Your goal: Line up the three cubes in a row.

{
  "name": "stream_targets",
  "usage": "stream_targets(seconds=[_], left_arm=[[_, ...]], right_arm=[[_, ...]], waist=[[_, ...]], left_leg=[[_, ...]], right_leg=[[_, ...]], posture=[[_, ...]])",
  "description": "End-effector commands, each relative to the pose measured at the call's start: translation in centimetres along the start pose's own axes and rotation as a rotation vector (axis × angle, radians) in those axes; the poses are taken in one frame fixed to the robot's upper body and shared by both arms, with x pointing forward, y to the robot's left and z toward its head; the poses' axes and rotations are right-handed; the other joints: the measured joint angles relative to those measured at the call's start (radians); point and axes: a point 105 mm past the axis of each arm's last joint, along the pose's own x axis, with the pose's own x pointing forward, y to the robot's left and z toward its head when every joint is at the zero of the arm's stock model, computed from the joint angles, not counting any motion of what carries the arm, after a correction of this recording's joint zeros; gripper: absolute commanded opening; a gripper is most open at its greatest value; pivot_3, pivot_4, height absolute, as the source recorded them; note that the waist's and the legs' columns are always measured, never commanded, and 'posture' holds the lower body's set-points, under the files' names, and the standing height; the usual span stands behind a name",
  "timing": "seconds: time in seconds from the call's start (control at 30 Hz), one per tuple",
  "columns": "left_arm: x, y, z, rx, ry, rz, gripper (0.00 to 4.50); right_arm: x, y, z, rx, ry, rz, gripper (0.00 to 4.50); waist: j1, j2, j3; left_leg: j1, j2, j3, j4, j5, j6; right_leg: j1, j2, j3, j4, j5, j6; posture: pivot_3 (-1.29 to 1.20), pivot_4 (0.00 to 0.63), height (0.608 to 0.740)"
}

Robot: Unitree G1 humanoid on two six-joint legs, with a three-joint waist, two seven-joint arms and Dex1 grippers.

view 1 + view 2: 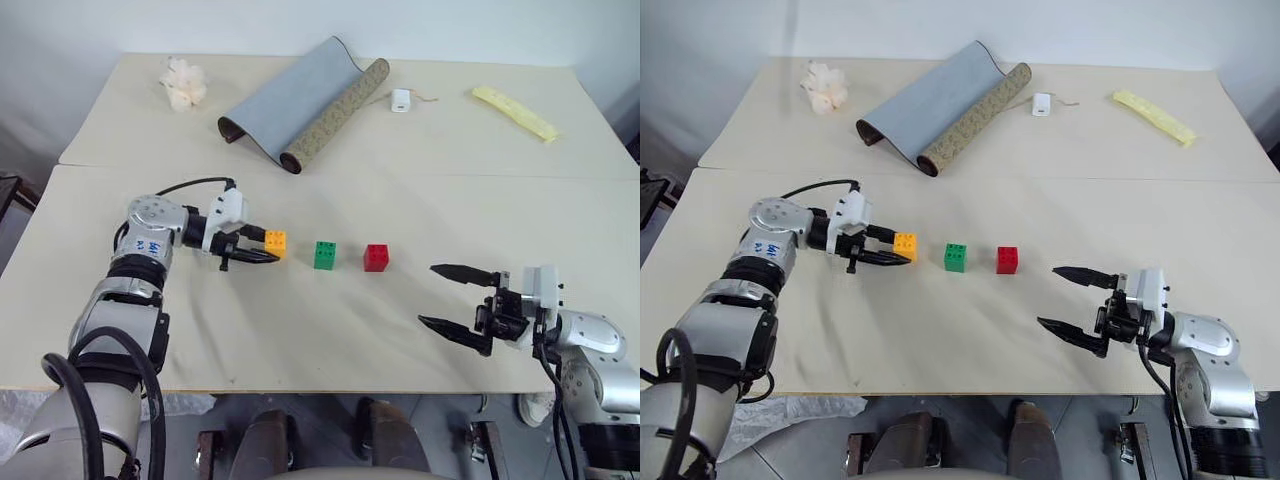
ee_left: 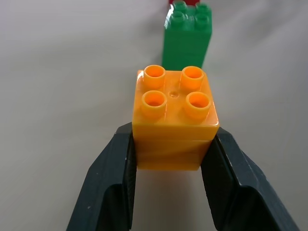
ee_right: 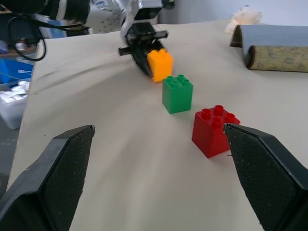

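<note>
Overhead, my left gripper [image 1: 262,248] clamps the orange-yellow cube [image 1: 275,243] left of the green cube [image 1: 325,254] and red cube [image 1: 376,257]; from its wrist, I should set it squarely behind green, while my right gripper [image 1: 452,297] idles agape.

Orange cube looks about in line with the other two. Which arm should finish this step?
Left. The left gripper is shut on the orange cube, beside the green cube; it likely just needs releasing. The right gripper is open.
</note>
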Motion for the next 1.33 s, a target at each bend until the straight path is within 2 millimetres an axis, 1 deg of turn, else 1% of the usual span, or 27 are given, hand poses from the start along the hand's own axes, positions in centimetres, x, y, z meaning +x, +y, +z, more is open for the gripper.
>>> stream_targets(seconds=[0.03,0.2,0.27,0.3,0.4,0.43,0.47,0.5,0.53,0.6,0.63,0.73,0.8,0.87,0.9,0.97,1.0,1.07,1.23,1.33], left_arm=[[0.0,0.3,0.9,0.027,-0.006,-0.019,1.49],[-0.2,0.4,0.9,0.025,-0.006,-0.007,1.49],[-0.5,0.7,0.5,0.005,0.008,0.027,2.22],[-0.6,0.7,0.5,-0.003,0.007,0.032,2.43],[-1.0,0.7,0.7,-0.013,-0.031,0.035,3.42],[-1.5,0.4,0.8,-0.015,-0.048,0.020,3.68],[-1.9,0.1,0.8,-0.015,-0.058,0.008,4.06],[-2.8,-0.2,0.8,-0.009,-0.081,0.007,4.36],[-3.8,-0.6,0.7,0.000,-0.104,0.019,4.47],[-5.5,-1.3,0.5,0.003,-0.142,0.053,4.47],[-5.9,-1.6,0.5,-0.001,-0.152,0.059,4.47],[-8.6,-2.8,0.3,-0.015,-0.218,0.173,4.47],[-10.0,-3.4,0.3,-0.032,-0.247,0.265,4.47],[-11.3,-3.7,0.0,-0.126,-0.269,0.370,4.47],[-11.6,-3.8,0.0,-0.160,-0.271,0.396,4.47],[-12.0,-4.7,0.2,-0.133,-0.275,0.411,4.47],[-12.5,-4.9,0.2,-0.111,-0.275,0.449,4.47],[-13.1,-5.5,0.2,-0.126,-0.302,0.485,4.47],[-13.1,-6.4,0.4,-0.109,-0.302,0.499,4.47],[-13.5,-6.6,0.1,-0.106,-0.288,0.544,4.47]], right_arm=[[-0.2,0.3,1.4,-0.061,-0.029,-0.024,4.50],[-0.4,0.6,1.2,-0.058,-0.023,-0.043,4.50],[-0.2,0.4,1.1,-0.055,-0.025,-0.044,4.50],[-0.2,0.3,1.1,-0.054,-0.026,-0.044,4.50],[-0.1,0.2,1.0,-0.039,-0.029,-0.039,4.50],[-0.1,0.0,1.0,-0.030,-0.036,-0.041,4.50],[-0.1,-0.1,1.0,-0.025,-0.041,-0.043,4.50],[-0.1,-0.5,1.1,-0.024,-0.045,-0.046,4.50],[-0.2,-0.9,1.1,-0.025,-0.048,-0.047,4.50],[-0.4,-1.7,1.4,-0.031,-0.057,-0.050,4.50],[-0.4,-2.0,1.5,-0.033,-0.060,-0.050,4.50],[-1.0,-3.5,1.9,-0.026,-0.064,-0.033,4.50],[-1.3,-4.4,1.9,-0.015,-0.056,-0.015,4.50],[-1.5,-5.4,1.9,-0.020,-0.055,0.001,4.50],[-1.6,-5.7,1.9,-0.022,-0.055,0.006,4.50],[-1.4,-6.1,1.9,-0.024,-0.053,0.041,4.50],[-1.1,-6.2,2.1,-0.011,-0.063,0.069,4.50],[-0.6,-6.3,2.1,0.000,-0.073,0.118,4.50],[-0.2,-6.0,1.9,-0.006,-0.058,0.180,4.50],[-0.1,-6.0,1.7,-0.007,-0.041,0.188,4.50]], waist=[[0.001,0.000,0.000],[0.005,0.000,0.000],[0.004,0.000,0.000],[0.003,0.000,0.000],[0.002,0.000,0.000],[0.002,0.000,0.000],[0.002,0.000,0.000],[0.001,0.000,0.000],[-0.003,0.000,0.000],[-0.011,0.000,0.000],[-0.017,0.000,0.000],[-0.023,0.000,0.001],[-0.024,0.000,0.001],[-0.021,0.000,0.001],[-0.022,0.000,0.001],[-0.017,0.001,0.001],[-0.017,0.001,0.001],[-0.020,0.001,0.001],[-0.020,0.001,0.001],[-0.021,0.001,0.001]], left_leg=[[0.000,0.000,0.000,0.000,0.000,0.000],[0.000,0.000,0.000,0.001,0.000,0.000],[0.000,0.000,0.000,0.001,0.000,0.000],[0.000,0.000,0.000,0.001,0.000,0.000],[0.000,0.000,-0.001,0.001,0.000,0.000],[0.000,0.000,-0.001,0.001,0.000,0.000],[0.000,0.000,-0.001,0.001,0.000,0.000],[0.000,0.000,-0.001,0.001,0.000,0.000],[0.000,0.000,-0.001,0.001,0.000,0.000],[0.001,0.000,0.000,0.001,0.000,0.000],[0.001,0.001,0.000,0.001,0.000,0.000],[0.001,0.001,-0.001,0.001,0.000,0.000],[0.001,0.001,-0.002,0.003,0.000,0.000],[0.001,0.001,-0.003,0.003,0.000,0.000],[0.001,0.001,-0.003,0.003,0.000,0.000],[0.001,0.001,-0.003,0.003,0.000,0.000],[0.001,0.001,-0.004,0.004,0.000,0.000],[0.001,0.001,-0.003,0.004,0.000,0.000],[0.001,0.001,-0.003,0.004,0.000,0.000],[0.001,0.001,-0.003,0.004,0.000,0.000]], right_leg=[[0.000,0.000,0.000,0.000,0.000,0.000],[0.000,-0.001,0.000,0.001,0.000,0.000],[0.000,-0.001,0.000,0.001,0.000,0.000],[0.000,-0.001,0.000,0.001,0.000,0.000],[0.000,-0.001,0.000,0.001,0.000,0.000],[0.000,-0.001,0.000,0.001,0.000,0.000],[0.000,-0.001,0.000,0.001,0.000,0.000],[0.000,-0.001,0.000,0.001,0.000,0.000],[0.000,-0.001,0.000,0.001,0.000,0.000],[0.000,-0.001,0.001,0.002,0.000,0.000],[0.000,0.000,0.000,0.002,0.000,0.000],[0.000,-0.001,-0.001,0.003,0.000,0.000],[0.000,-0.002,0.000,0.003,0.000,0.000],[0.000,-0.002,-0.001,0.004,0.000,0.000],[0.000,-0.002,-0.001,0.004,0.000,0.000],[0.000,-0.002,0.000,0.005,0.000,0.000],[0.000,-0.002,-0.001,0.005,0.000,0.000],[0.000,-0.002,0.000,0.005,0.000,0.000],[0.000,-0.002,0.000,0.006,0.000,0.000],[0.000,-0.002,0.000,0.006,0.000,0.000]], posture=[[0.00,0.150,0.740],[0.00,0.150,0.740],[0.00,0.150,0.740],[0.00,0.150,0.740],[0.00,0.150,0.740],[0.00,0.150,0.740],[0.00,0.150,0.740],[0.00,0.150,0.740],[0.00,0.150,0.740],[0.00,0.150,0.740],[0.00,0.150,0.740],[0.00,0.150,0.740],[0.00,0.150,0.740],[0.00,0.150,0.740],[0.00,0.150,0.740],[0.00,0.150,0.740],[0.00,0.150,0.740],[0.00,0.150,0.740],[0.00,0.150,0.740],[0.00,0.150,0.740]])
